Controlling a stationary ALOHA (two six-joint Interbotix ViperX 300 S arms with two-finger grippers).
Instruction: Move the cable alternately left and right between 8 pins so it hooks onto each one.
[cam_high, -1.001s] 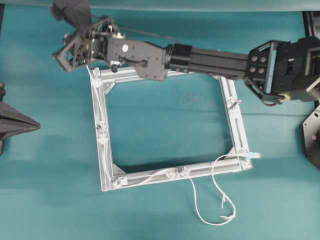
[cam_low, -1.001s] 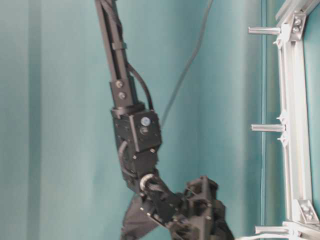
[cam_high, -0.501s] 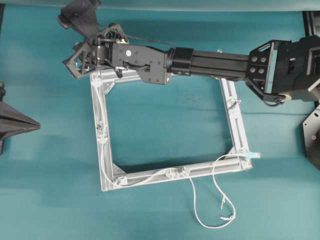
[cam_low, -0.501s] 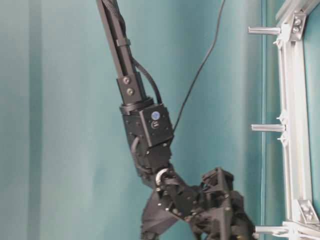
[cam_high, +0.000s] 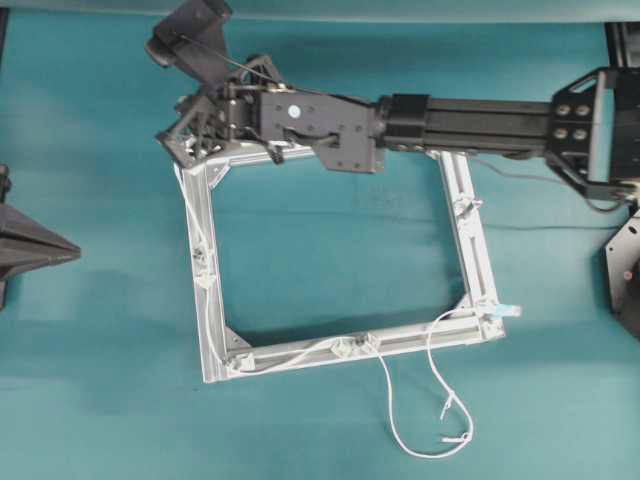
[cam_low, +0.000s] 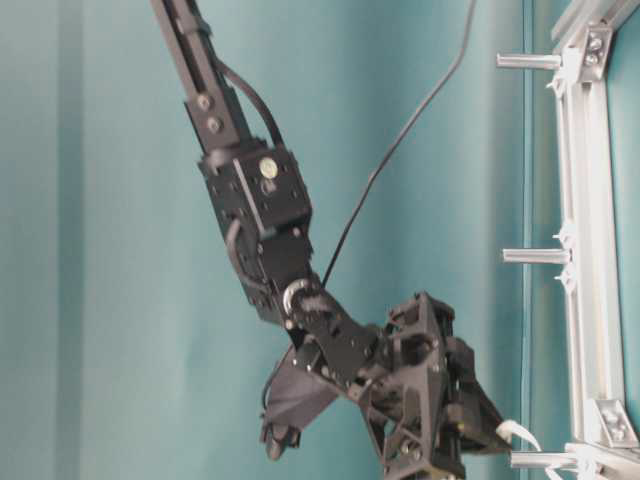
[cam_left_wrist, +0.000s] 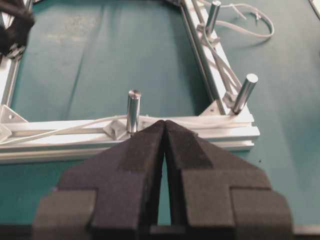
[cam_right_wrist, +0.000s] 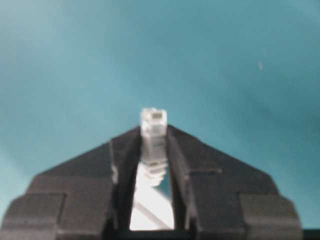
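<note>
My right tool (cam_right_wrist: 154, 150) pinches the cable (cam_high: 427, 385) by its plug at the frame's (cam_high: 470, 235) far-left corner; left tool (cam_left_wrist: 164, 145) is closed, empty. Pulling taut could unhook the pins (cam_left_wrist: 133, 110).

brushed aluminium frame (cam_high: 472, 245), matt teal cloth (cam_high: 330, 250)

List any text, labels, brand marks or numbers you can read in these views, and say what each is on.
No readable text in any view.
Round sticker on the right arm's wrist housing: a pale dot, too small to read.
Blue tag at the aluminium frame's corner: no legible marking.
Clear plug of the cable between the right gripper's fingers: no print visible, blurred.
</note>
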